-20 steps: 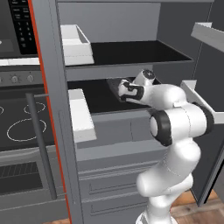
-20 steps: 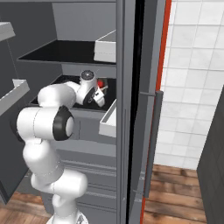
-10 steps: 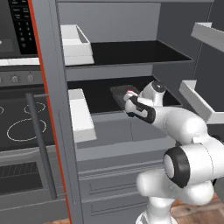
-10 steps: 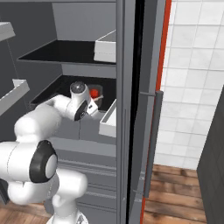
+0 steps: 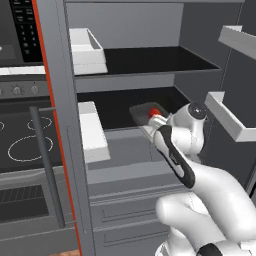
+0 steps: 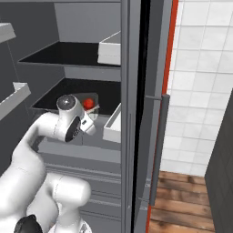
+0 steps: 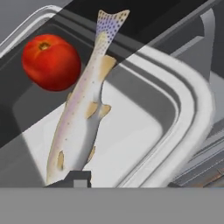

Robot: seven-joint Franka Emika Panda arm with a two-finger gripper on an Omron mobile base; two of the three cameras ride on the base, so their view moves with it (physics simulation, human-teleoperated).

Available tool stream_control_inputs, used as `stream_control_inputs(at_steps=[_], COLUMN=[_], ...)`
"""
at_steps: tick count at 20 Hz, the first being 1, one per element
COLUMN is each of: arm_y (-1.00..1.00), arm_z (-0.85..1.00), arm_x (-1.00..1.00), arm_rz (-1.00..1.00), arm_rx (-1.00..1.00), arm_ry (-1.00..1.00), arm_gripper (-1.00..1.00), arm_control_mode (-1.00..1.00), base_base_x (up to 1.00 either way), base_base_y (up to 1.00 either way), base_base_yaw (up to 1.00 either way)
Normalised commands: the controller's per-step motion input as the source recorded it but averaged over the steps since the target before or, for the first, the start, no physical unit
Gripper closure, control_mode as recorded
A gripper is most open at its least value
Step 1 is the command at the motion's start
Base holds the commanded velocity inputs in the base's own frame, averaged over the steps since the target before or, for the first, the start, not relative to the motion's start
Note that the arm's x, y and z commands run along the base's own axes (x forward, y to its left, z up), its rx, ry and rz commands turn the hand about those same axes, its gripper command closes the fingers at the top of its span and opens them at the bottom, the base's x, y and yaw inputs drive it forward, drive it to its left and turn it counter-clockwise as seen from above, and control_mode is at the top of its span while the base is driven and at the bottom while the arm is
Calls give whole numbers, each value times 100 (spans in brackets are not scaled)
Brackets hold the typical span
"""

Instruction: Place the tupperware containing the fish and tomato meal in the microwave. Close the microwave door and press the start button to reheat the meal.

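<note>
The tupperware (image 7: 188, 109) is a shallow white-grey tray holding a red tomato (image 7: 51, 62) and a pale speckled fish (image 7: 83, 118). It sits at the front of the dark lower shelf, seen in the left base view as tupperware (image 5: 141, 110) with the tomato (image 5: 154, 112), and in the right base view by its tomato (image 6: 88, 103). My gripper (image 5: 156, 122) is shut on the tray's near rim, one fingertip (image 7: 76, 178) inside the tray. The microwave's black keypad (image 5: 22, 27) shows at the far upper left. Its door is out of view.
A deep white bin (image 5: 87, 50) sits on the open left door beside the upper shelf, another (image 5: 92, 131) on the left beside the lower shelf. White door shelves (image 5: 231, 119) jut out on the right. The tall red-edged door (image 5: 55, 125) stands open left. An oven with knobs (image 5: 17, 90) lies beyond.
My hand has drawn back and slightly down from deep in the lower shelf, bringing the tupperware toward the shelf's front edge. The arm's elbow has swung low and to the right.
</note>
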Motion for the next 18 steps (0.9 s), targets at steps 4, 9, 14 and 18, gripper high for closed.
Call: stream_control_inputs(at_steps=[4,9,14,18], arm_y=[0,0,0,0], arm_z=[42,46,58,62], arm_x=[-98,-98,-99,-90], arm_rz=[5,5,2,0], arm_rx=[-2,-1,0,0], arm_ry=[4,9,6,6], arm_gripper=[100,100,100,100], arm_control_mode=[-100,-100,-100,-100], base_base_x=[0,0,0,0], base_base_y=[0,0,0,0], base_base_yaw=[0,0,0,0])
